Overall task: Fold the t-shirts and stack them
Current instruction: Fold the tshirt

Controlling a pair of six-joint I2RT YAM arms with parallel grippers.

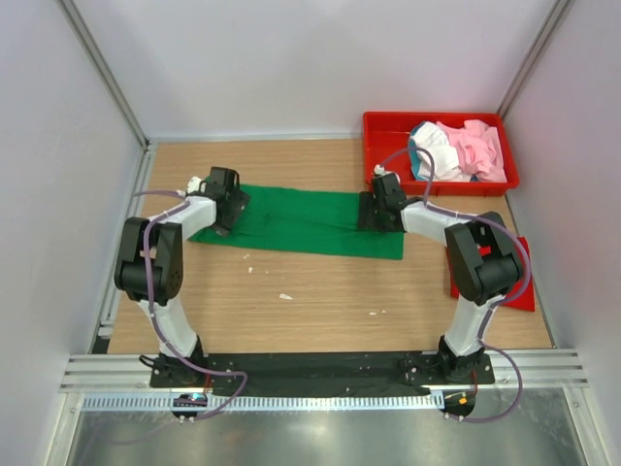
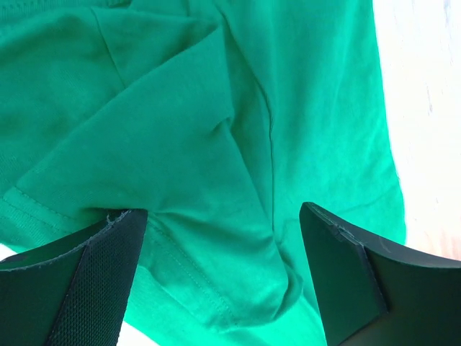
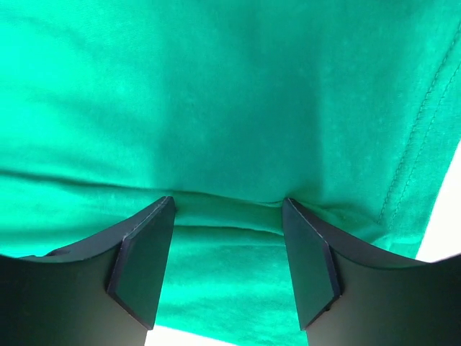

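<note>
The green t-shirt (image 1: 301, 221) is lying as a long flat band across the middle of the table (image 1: 320, 311). The left gripper (image 1: 225, 209) is standing over the band's left end and the right gripper (image 1: 374, 209) over its right end. I think they are taking the two ends so that the cloth can be folded evenly, without twisting.

The overhead view is giving this whole layout. It is also showing the red tray (image 1: 437, 118) at the upper right, where the pale shirts (image 1: 456, 150) are waiting in a loose heap, but it is hiding the jaws. The wrist views are showing these. The left gripper (image 2: 223, 216) is spreading its jaws wide, with a sleeve and its seam lying between them, nothing pinched. The right gripper (image 3: 227, 205) is also holding its jaws apart. Its tips are pressing down near the hem, and a low ridge of cloth is rising between them, not squeezed.
</note>
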